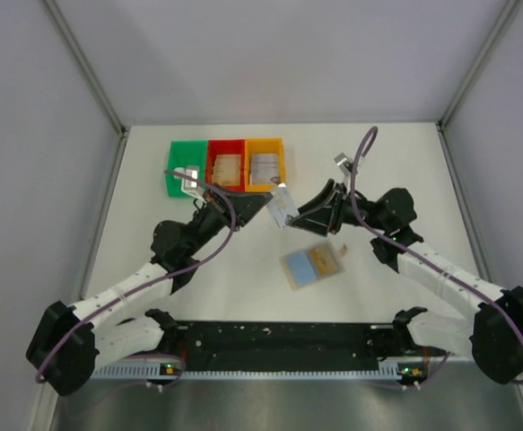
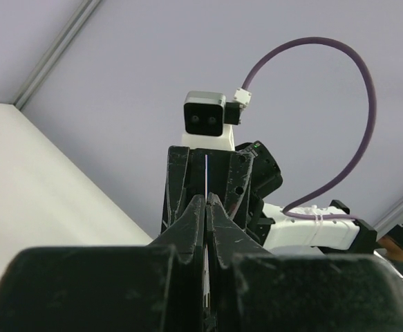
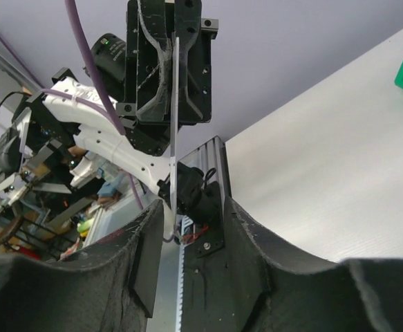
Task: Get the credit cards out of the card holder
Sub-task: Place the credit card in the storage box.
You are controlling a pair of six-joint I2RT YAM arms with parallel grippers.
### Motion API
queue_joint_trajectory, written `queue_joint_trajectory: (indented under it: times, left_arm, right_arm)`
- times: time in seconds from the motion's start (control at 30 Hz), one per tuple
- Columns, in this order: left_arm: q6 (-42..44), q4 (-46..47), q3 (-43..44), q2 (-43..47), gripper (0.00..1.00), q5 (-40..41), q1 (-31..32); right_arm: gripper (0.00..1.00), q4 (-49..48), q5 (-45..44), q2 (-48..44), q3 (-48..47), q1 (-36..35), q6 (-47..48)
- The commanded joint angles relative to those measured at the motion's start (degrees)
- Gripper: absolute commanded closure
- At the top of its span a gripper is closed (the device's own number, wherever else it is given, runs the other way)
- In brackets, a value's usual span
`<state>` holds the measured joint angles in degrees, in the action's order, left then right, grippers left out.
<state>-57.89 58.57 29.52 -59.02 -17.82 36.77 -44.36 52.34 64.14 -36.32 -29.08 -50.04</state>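
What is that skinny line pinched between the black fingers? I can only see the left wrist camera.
Observer: From above, it is a thin pale rectangular credit card. The left gripper holds it up in the air.
Operator: Where is the wallet?
Observer: The small tan bifold card holder with blue-grey lining lies open on the white table, nearer the arms' bases than the card.
Operator: Is the other hand grabbing too?
Observer: The right wrist camera shows the right gripper with one finger on either side of the card's edge. They are apart, not clamped.
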Motion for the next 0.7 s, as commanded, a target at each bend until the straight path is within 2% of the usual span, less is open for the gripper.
queue_joint_trajectory:
  times: [0.0,0.17,0.23,0.33,0.4,0.47,0.5,0.67]
  left_arm:
    - [-0.7,4.5,0.8,0.3,1.0,1.2,1.2]
    - [0.1,3.9,0.1,0.8,1.0,1.0,1.6]
    - [0.2,3.8,-0.2,1.0,1.0,0.9,1.7]
    - [1.1,3.1,-0.9,1.6,0.99,0.2,1.7]
    - [2.6,1.6,-0.8,2.2,0.92,-0.9,1.7]
    - [4.2,-0.2,-0.9,3.1,0.77,-1.1,1.7]
    - [5.1,-1.1,-0.9,3.5,0.73,-1.7,1.5]
    - [10.7,-12.9,1.7,6.6,0.45,-8.5,-1.8]
  right_arm:
    - [0.65,-5.6,-0.4,0.3,-1.3,-0.5,-1.4]
    - [0.86,-6.8,0.2,0.1,-1.9,-0.5,-2.3]
    - [0.99,-6.7,0.4,-0.2,-2.2,-0.5,-2.4]
    - [1.0,-4.7,1.1,-0.8,-2.6,-0.5,-1.5]
    - [1.0,-1.5,1.7,-1.3,-3.1,-0.5,0.5]
    - [1.0,4.6,2.3,-2.2,-4.3,-0.4,3.6]
    - [1.0,7.4,2.7,-2.6,-4.9,-0.2,5.5]
    - [1.0,27.1,5.1,-3.5,-9.6,0.2,15.9]
